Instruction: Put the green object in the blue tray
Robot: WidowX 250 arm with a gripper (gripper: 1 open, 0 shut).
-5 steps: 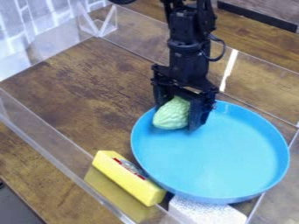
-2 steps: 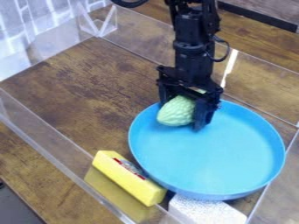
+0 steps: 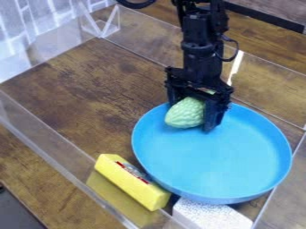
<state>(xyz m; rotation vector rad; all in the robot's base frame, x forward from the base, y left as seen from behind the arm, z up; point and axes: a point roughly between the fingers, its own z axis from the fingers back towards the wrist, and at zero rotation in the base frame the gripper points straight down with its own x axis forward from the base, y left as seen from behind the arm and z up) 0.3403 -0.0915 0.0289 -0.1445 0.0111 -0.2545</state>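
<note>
Pale green, net-ribbed oval object (image 3: pixel 185 113) inside the far-left rim of the round, bright blue plastic tray (image 3: pixel 239 156), between the spread fingers of the black gripper (image 3: pixel 198 109) pointing straight down. Just beside the tray's near-left edge, a yellow rectangular block (image 3: pixel 129 179) with red label, lettering unreadable, on the wooden tabletop (image 3: pixel 72 103).

Green object (image 3: pixel 184 114) between open pincer (image 3: pixel 198 114)

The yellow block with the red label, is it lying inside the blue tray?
No, the yellow block lies on the wooden surface outside the blue tray, against its rim on the near left.
</note>
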